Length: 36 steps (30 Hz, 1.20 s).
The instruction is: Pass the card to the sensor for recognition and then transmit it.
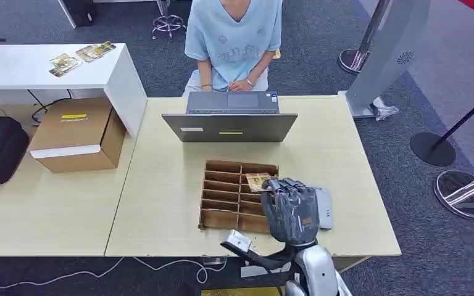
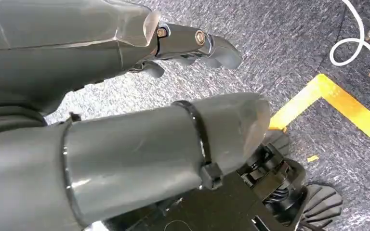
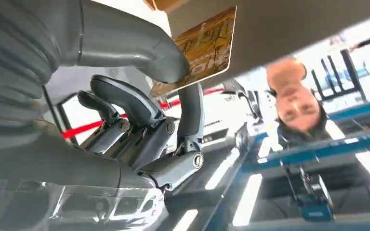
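The right hand (image 1: 289, 209) pinches the card (image 1: 257, 181) between thumb and a finger over the cardboard divider tray (image 1: 219, 200) near the tabletop's front edge, so I'd judge the pick just made; next it must carry it to the grey sensor (image 1: 324, 208) beside the tray. The right wrist view shows the pinch on the card's gold face (image 3: 207, 48); the left hand (image 2: 192, 41) hangs over carpet, fingers apart, holding nothing

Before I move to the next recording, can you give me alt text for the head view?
The right robot hand pinches a gold card over a brown cardboard divider box on a light wooden table. Beyond it stands an open laptop, with a person in a light blue shirt seated behind it.
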{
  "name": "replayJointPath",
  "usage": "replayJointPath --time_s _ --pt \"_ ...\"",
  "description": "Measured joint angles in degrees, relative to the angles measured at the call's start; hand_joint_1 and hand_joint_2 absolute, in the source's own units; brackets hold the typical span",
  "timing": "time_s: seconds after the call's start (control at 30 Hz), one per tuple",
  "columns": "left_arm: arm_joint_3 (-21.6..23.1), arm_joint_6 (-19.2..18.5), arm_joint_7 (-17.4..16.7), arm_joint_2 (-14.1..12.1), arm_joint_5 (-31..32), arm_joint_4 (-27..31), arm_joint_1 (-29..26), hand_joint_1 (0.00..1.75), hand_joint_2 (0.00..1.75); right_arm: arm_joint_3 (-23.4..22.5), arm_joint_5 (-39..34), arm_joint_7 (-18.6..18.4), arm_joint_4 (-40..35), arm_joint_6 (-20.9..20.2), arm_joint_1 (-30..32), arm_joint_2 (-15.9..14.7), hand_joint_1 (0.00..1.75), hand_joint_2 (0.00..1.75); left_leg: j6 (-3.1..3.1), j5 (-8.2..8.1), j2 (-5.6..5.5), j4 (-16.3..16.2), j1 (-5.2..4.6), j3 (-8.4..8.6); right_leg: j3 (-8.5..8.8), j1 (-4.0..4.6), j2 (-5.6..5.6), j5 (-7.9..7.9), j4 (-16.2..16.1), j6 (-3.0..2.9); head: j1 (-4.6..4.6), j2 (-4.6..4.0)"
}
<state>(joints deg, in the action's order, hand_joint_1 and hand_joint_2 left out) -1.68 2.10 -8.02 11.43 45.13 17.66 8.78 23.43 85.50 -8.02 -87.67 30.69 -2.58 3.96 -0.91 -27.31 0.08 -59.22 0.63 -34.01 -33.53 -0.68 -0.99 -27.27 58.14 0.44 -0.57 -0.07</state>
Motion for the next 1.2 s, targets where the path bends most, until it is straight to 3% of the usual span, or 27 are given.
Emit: replayJointPath --time_s 0.27,0.47,0.8,1.07,1.2 --pt "0.0 0.0 0.0 0.0 -0.4 0.0 0.1 0.0 0.0 0.8 -0.1 0.5 0.5 -0.1 -4.6 0.0 1.75 1.75 -0.02 0.03 0.0 0.0 0.0 -0.01 0.0 0.0 0.01 0.02 0.0 -0.01 0.0 0.0" --pt "0.0 0.0 -0.4 0.2 -0.7 0.0 0.3 0.0 0.0 1.3 -0.8 0.4 3.2 0.0 -11.5 0.0 1.75 1.75 -0.02 0.05 0.07 0.0 0.0 0.02 0.0 0.0 0.07 0.06 0.0 -0.03 0.0 0.0" --pt "0.0 -1.0 -2.2 0.5 -1.5 0.0 2.0 0.0 0.0 1.9 -2.5 -1.2 16.2 -4.0 -28.1 0.5 1.75 1.75 -0.08 0.14 0.09 0.0 0.0 0.04 -0.01 0.0 0.12 0.2 0.1 -0.01 0.0 0.0" --pt "0.0 -1.0 -2.2 0.5 -2.0 0.0 2.3 0.0 0.0 2.1 -2.8 -1.6 21.6 -4.9 -32.9 1.4 1.75 1.75 -0.11 0.15 0.08 0.0 0.0 0.0 -0.02 0.0 0.13 0.19 0.1 0.0 0.0 0.0" --pt "0.0 -1.0 -2.3 0.7 -3.1 0.0 2.7 0.0 0.0 2.3 -2.6 -2.9 27.5 -7.1 -39.0 2.3 1.75 1.75 -0.12 0.18 0.1 0.0 0.0 0.01 -0.05 0.0 0.14 0.21 0.1 0.0 0.0 0.0"
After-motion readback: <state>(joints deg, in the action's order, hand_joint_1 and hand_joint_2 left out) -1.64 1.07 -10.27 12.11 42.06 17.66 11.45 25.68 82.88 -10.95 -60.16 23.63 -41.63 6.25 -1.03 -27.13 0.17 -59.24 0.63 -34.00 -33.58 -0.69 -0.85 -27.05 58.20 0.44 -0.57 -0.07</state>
